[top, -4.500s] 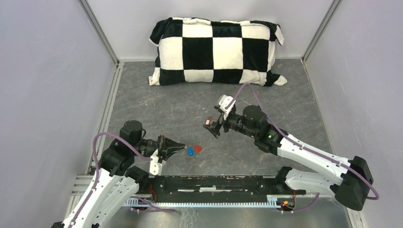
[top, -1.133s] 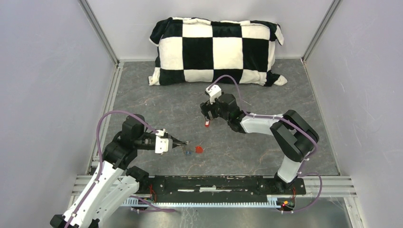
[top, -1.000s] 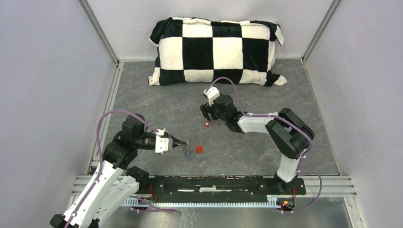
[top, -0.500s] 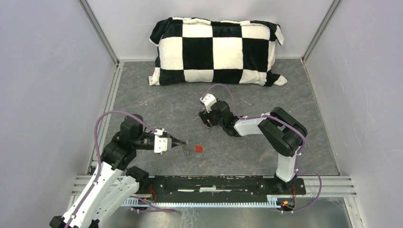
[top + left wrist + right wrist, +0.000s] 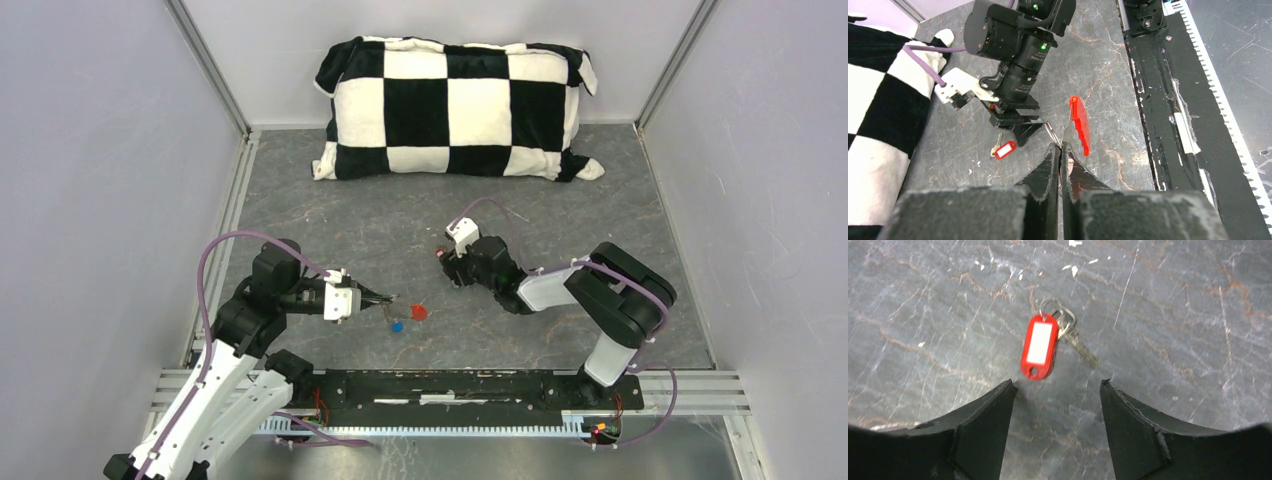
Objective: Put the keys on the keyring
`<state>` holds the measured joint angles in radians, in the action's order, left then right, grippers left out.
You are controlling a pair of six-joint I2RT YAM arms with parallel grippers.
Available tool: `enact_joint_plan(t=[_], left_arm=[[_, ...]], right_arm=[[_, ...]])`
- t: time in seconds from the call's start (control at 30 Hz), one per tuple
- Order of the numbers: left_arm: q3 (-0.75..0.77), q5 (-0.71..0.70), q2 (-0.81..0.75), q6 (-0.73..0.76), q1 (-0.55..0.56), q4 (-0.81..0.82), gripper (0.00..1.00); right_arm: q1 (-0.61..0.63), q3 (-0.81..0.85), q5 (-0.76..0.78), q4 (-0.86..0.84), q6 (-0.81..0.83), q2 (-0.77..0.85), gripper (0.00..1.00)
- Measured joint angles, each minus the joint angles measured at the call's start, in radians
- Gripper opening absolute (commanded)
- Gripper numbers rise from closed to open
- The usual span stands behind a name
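Keys [image 5: 1075, 342] on a small silver loop, carrying a red-and-white tag [image 5: 1039, 350], lie flat on the tabletop [image 5: 1173, 305] just ahead of the right gripper [image 5: 1056, 385], in line with the gap between its fingers. That gripper is spread wide and holds nothing. Its fingertips sit low, close to the tabletop and short of the tag.

The left gripper [image 5: 1060, 150] is pinched almost closed. A thin silver loop, which I take for the keyring [image 5: 1052, 132], pokes out from its tips, though I cannot tell how firmly it is held. Just beyond those tips, to their right, is a red plastic piece [image 5: 1079, 125]. In the overhead view a blue tag [image 5: 397, 326] shows just beside the left gripper's tips, and I cannot tell whether it hangs or lies on the tabletop. The two grippers face each other, apart, with the tagged keys nearer the right one.

The step in hand looks like the right gripper picking up the tagged keys while the left offers the keyring. Next, the right gripper would need to advance until the tag or a key head sits between its fingers. It would then close without nudging it away, lift, and carry it toward the left gripper's tips. Flat metal on a hard tabletop is likely to slip, so gripping the thicker tag seems safer.
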<state>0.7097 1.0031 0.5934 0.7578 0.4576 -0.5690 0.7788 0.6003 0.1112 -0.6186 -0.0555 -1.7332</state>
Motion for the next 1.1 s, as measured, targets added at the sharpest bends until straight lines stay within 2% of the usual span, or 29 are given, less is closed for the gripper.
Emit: enact_joint_plan(t=[0.17, 0.3, 0.5, 0.57, 0.83, 1.1], left_arm=[[0.0, 0.0, 0.002, -0.005, 0.0, 0.0, 0.02], [0.0, 0.0, 0.002, -0.005, 0.0, 0.0, 0.02], [0.0, 0.0, 0.001, -0.005, 0.0, 0.0, 0.02], [0.0, 0.0, 0.001, -0.005, 0.0, 0.0, 0.02], [0.0, -0.004, -0.013, -0.005, 0.0, 0.0, 0.02], [0.0, -0.007, -0.014, -0.005, 0.0, 0.0, 0.02]], right_arm=[[0.0, -0.077, -0.044, -0.005, -0.024, 0.068, 0.69], [-0.001, -0.066, -0.091, 0.06, -0.026, 0.098, 0.6], [-0.015, 0.035, -0.129, 0.113, -0.031, 0.082, 0.31], [-0.025, 0.069, -0.118, 0.111, -0.034, 0.059, 0.25], [-0.04, 0.138, -0.108, 0.122, -0.034, -0.049, 0.23], [-0.04, 0.133, -0.109, 0.114, -0.034, -0.053, 0.22]])
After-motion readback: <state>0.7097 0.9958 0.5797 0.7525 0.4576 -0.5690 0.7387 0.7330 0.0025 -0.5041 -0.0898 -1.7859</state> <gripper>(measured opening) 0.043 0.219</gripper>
